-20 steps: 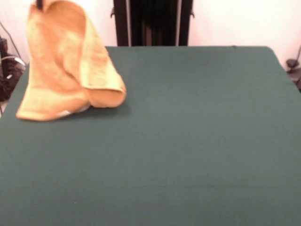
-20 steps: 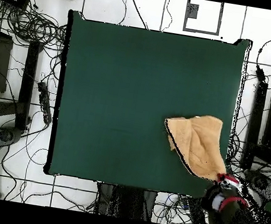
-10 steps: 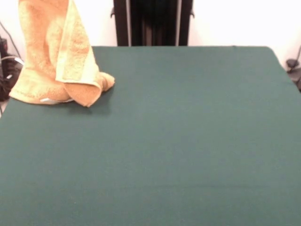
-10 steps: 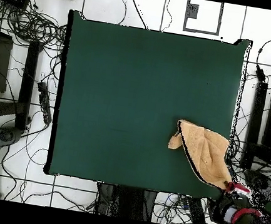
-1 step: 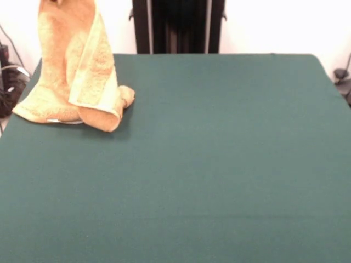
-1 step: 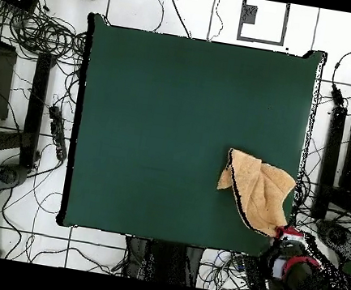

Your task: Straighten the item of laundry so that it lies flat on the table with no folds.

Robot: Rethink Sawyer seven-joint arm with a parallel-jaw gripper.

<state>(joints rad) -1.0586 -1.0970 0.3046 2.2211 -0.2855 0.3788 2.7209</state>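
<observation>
Below the gripper [image 6: 286,235] spreads the table [image 5: 219,164], dark green and felt-like, bare over most of its top. Arm [image 6: 295,267] next in size: red and black, seen from overhead just past the table's edge by one corner, wrist over the rim. Washcloth [image 5: 74,76], orange-tan terry, hangs from the gripper by its topmost corner, which runs off the top of the front view; the jaws themselves are hidden, in that view out of frame and from overhead covered by the wrist, so whether they pinch wide or narrow I cannot tell, only that the cloth's raised end meets them. From that raised point the cloth falls away and drapes down onto the table. Its lower end rests on the felt near the corner, bunched. One paler panel folds over the front, curling under at the bottom into a rolled lip. A small white tag [image 5: 54,120] shows at the lowest hem, touching the table.
</observation>
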